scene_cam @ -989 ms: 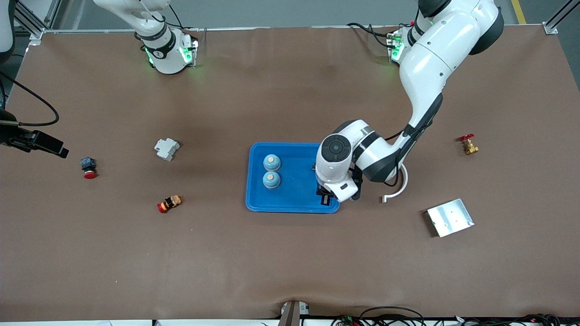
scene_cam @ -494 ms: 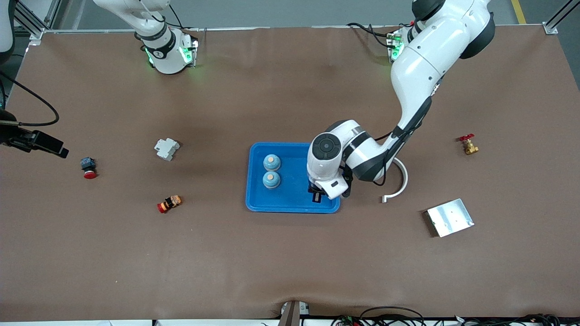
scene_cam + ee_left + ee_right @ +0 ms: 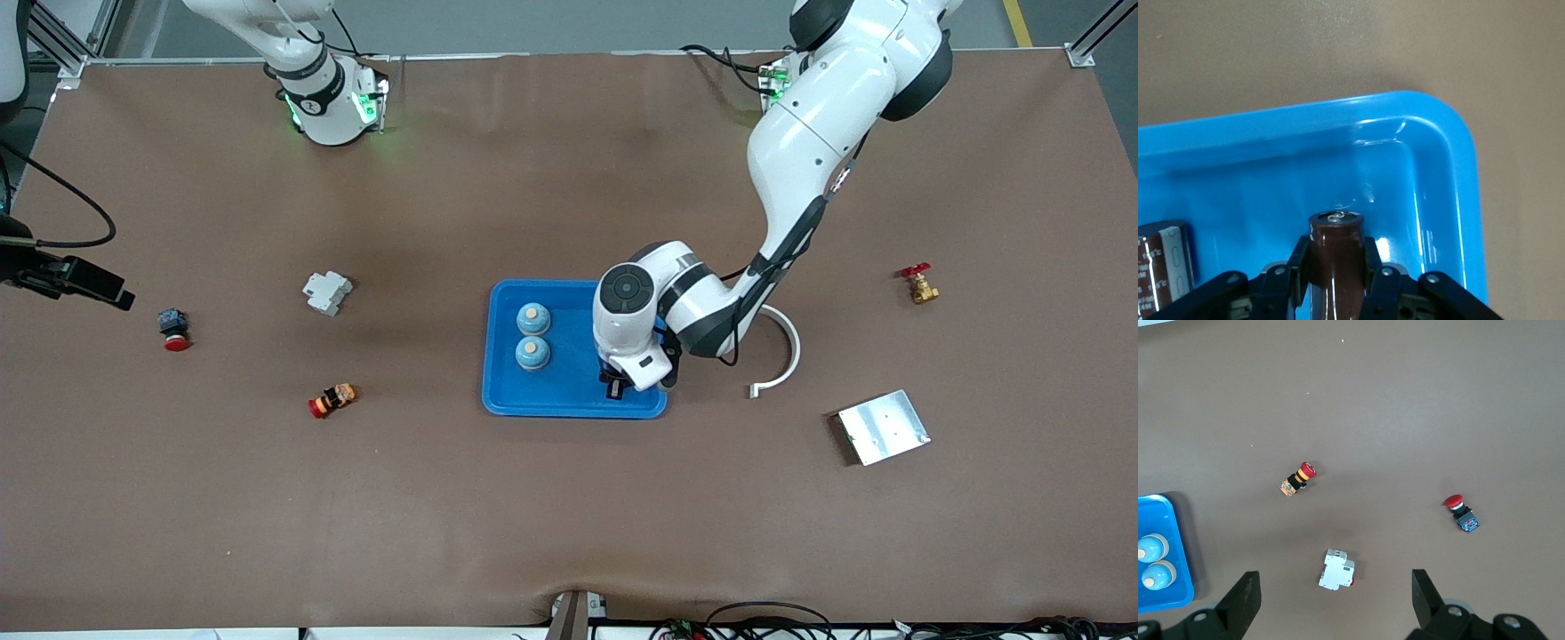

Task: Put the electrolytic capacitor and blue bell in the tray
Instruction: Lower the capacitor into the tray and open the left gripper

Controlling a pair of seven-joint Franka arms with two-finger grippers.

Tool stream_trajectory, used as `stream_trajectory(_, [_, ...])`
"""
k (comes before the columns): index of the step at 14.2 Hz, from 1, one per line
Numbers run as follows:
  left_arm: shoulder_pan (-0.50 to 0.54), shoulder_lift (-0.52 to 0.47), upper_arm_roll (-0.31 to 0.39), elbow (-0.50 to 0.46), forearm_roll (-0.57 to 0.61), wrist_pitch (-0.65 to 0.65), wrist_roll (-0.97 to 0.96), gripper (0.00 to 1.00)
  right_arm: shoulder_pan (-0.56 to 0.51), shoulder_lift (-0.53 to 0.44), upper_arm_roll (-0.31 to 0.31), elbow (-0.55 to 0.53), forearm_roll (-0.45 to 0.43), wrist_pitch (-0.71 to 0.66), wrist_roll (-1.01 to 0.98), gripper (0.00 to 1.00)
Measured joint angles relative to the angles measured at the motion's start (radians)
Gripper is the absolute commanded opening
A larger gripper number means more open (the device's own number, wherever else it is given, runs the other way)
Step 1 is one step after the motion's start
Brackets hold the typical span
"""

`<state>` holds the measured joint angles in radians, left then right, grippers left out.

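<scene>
The bright blue tray point(image 3: 569, 404) lies mid-table with two blue bells point(image 3: 532, 317) point(image 3: 532, 352) standing in it. My left gripper point(image 3: 615, 388) hangs over the tray's end toward the left arm. It is shut on a brown electrolytic capacitor point(image 3: 1336, 233), held between the fingers point(image 3: 1298, 263) just above the tray floor point(image 3: 1458, 173). A second capacitor point(image 3: 1163, 270) lies in the tray beside it. My right gripper point(image 3: 1335, 587) is open and empty, high over the right arm's end of the table. Its view shows the tray point(image 3: 1178, 540) and both bells point(image 3: 1151, 548).
A white circuit breaker point(image 3: 326, 292), a red-capped push button point(image 3: 173, 328) and a red-and-yellow button point(image 3: 332, 399) lie toward the right arm's end. A white curved piece point(image 3: 782, 351), a silver plate point(image 3: 882, 427) and a brass valve point(image 3: 919, 284) lie toward the left arm's end.
My left gripper has moved with the capacitor from the tray's rim farther in over the tray, toward the bells. The bells have not moved.
</scene>
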<state>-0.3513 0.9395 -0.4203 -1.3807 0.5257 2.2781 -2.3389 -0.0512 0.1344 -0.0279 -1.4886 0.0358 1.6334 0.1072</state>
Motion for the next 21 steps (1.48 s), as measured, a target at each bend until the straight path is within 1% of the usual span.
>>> stream_trajectory(9, [0.000, 0.004, 0.000, 0.002, 0.000, 0.000, 0.000, 0.00, 0.000, 0.000, 0.000, 0.000, 0.002, -0.001, 0.000, 1.00])
stream_trajectory(10, [0.000, 0.004, 0.000, 0.002, 0.000, 0.000, 0.000, 0.11, 0.000, 0.000, 0.000, 0.000, 0.002, -0.001, 0.000, 1.00])
stream_trajectory(11, [0.000, 0.004, 0.000, 0.002, 0.000, 0.000, 0.000, 0.99, 0.000, 0.000, -0.001, 0.000, 0.002, -0.001, 0.000, 1.00])
stream_trajectory(16, [0.000, 0.005, 0.010, 0.004, 0.000, 0.000, 0.000, 1.00, 0.000, 0.000, 0.000, 0.000, 0.003, -0.003, -0.001, 1.00])
stream_trajectory(21, [0.002, 0.002, 0.010, 0.019, -0.005, -0.011, -0.001, 1.00, 0.000, 0.000, 0.000, 0.000, 0.003, -0.005, -0.046, 1.00])
